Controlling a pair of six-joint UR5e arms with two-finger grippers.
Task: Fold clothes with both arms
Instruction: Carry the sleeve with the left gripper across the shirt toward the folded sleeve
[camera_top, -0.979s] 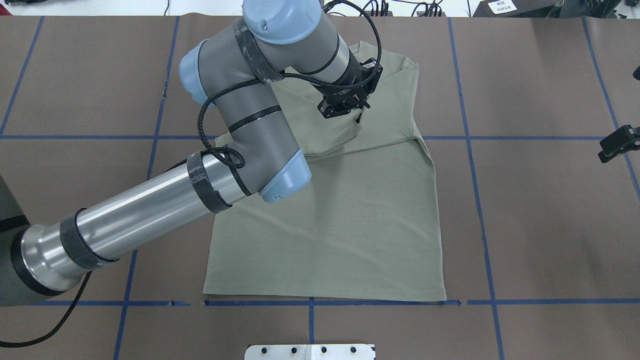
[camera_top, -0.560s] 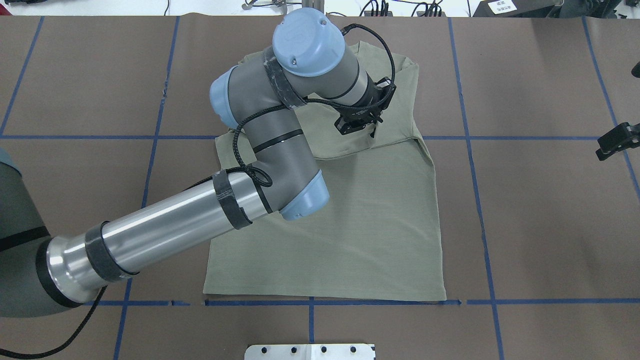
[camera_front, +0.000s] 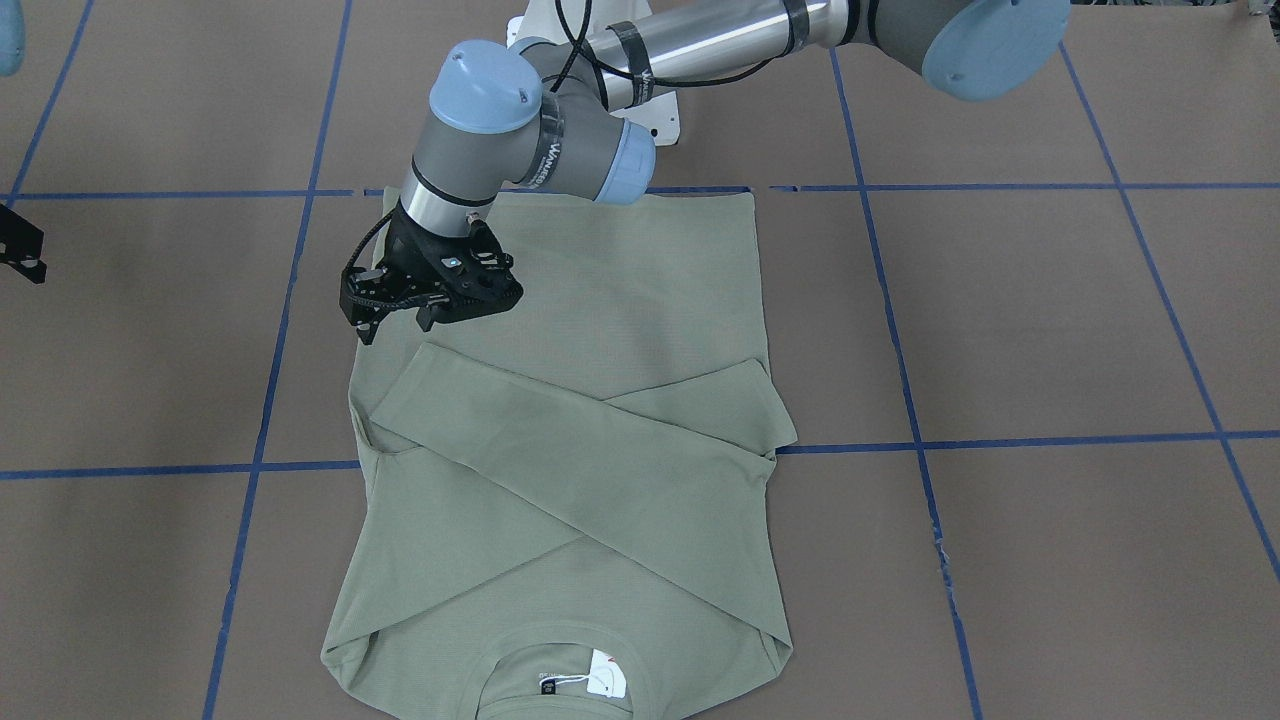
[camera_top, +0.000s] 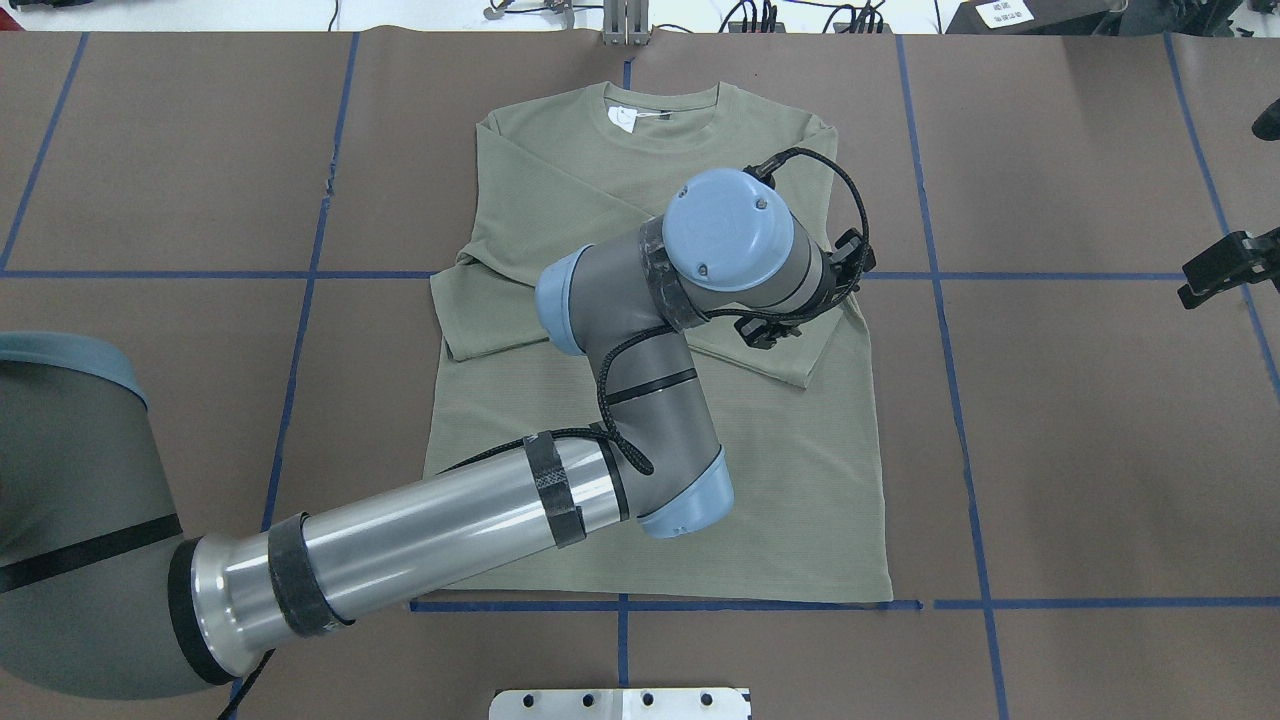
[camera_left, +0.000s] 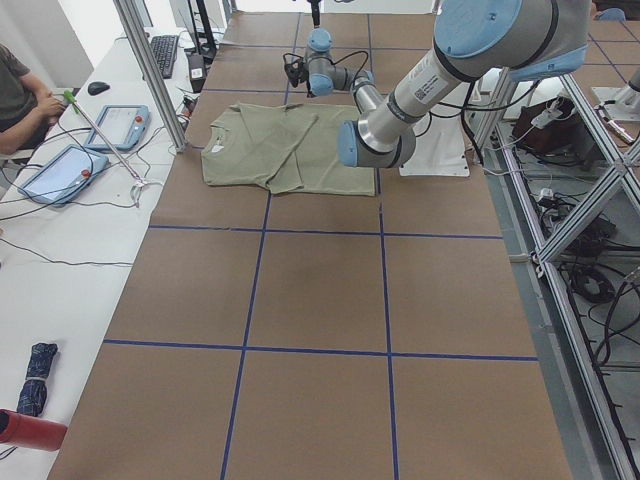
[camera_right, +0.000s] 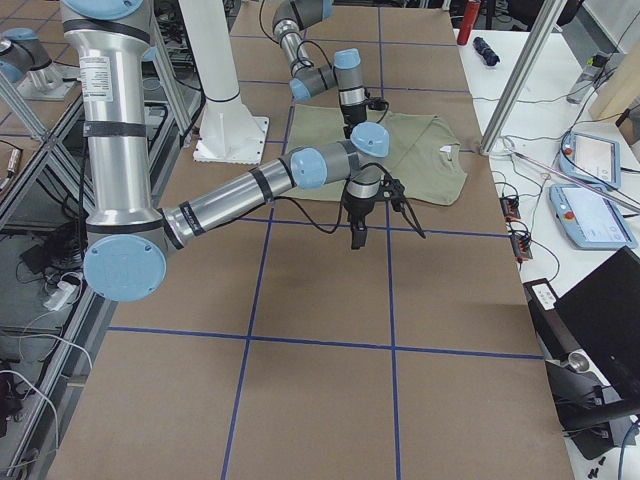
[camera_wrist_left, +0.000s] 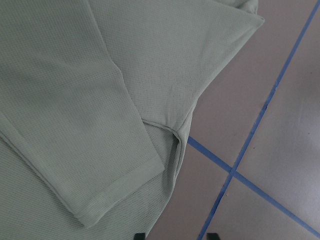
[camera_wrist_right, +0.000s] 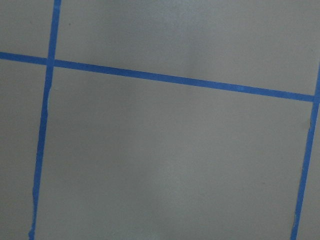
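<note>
Sage knit shirt (camera_top: 800, 480) is lying flat mid-frame overhead, sleeves (camera_front: 560, 450) crossing its chest; sleeve-folding is seemingly finishing. Left gripper (camera_front: 396, 322) is hovering over the cuff (camera_wrist_left: 115, 195), fingers spread, empty. Next, probably, both arms are taking hem (camera_top: 760, 592) towards collar (camera_top: 660, 115). Left arm (camera_top: 450, 530) is overhanging that hem. Right gripper (camera_top: 1222, 268) is idling at right edge, fingers wide open.

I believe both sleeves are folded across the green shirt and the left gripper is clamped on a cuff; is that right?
Not quite. Both sleeves are folded across the green shirt, but the left gripper is open beside the cuff, holding nothing; the left wrist view shows its fingertips apart with no cloth between.
</note>
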